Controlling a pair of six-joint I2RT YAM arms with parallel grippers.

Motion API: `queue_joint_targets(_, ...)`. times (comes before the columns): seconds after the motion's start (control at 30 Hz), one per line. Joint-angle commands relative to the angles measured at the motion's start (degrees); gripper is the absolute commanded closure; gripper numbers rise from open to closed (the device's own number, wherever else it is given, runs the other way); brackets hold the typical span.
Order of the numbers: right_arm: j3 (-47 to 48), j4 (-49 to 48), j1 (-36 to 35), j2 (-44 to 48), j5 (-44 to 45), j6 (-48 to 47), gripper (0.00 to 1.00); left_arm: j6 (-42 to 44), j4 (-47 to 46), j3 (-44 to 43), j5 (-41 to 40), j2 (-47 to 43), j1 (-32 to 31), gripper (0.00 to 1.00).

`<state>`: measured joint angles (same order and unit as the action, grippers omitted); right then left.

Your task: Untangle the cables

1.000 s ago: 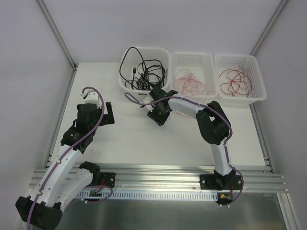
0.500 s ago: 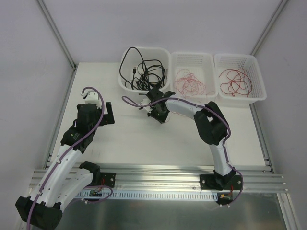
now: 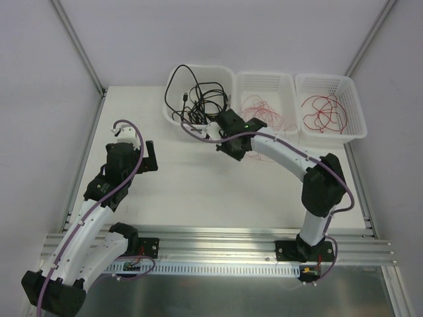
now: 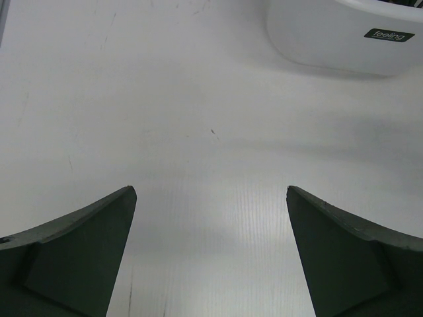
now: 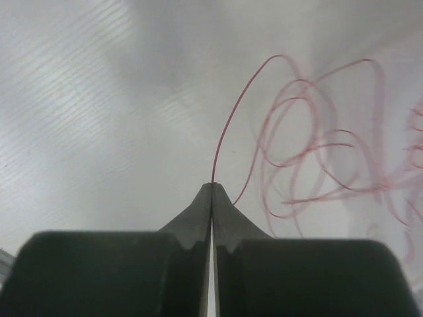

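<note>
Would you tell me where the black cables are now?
In the top view, the black cables lie in the leftmost white basket at the table's far edge, beside the middle basket of red wires.

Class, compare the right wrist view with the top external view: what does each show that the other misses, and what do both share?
Only the right wrist view: the right arm's jaws shut on a single thin red wire, which curves up from their tips. Only the top external view: three white plastic baskets in a row, tangled black cables in the left one, a red wire loop in the right one, and the left arm over the white table. Both: the tangle of thin red wires near the right arm's wrist.
</note>
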<state>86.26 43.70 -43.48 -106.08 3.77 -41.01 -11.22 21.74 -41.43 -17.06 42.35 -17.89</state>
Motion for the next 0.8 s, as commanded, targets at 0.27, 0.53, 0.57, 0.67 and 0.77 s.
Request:
queue_joint_targets(0.27,26.66,4.46,12.71,9.94,16.7,-2.32,0.99,-0.38,-1.52,0.12,0.1,-0.34,0.66,0.01)
queue_joint_targets(0.53,40.04,-3.44,22.64,-0.08,15.84,4.27,0.99,-0.2,-1.52,0.12,0.01,-0.34,0.66,0.01)
queue_joint_targets(0.57,40.21,-4.23,23.26,-2.53,14.7,4.8,0.99,-0.29,-1.52,0.03,0.1,-0.25,0.66,0.01)
queue_joint_targets(0.67,39.08,-7.31,25.37,-7.45,12.58,7.78,0.99,-0.2,-1.52,0.21,0.18,-0.25,0.66,0.01)
queue_joint_targets(0.77,38.28,-8.11,26.69,-11.68,10.65,9.98,0.92,-0.29,-1.52,0.21,0.18,-0.07,0.75,0.01)
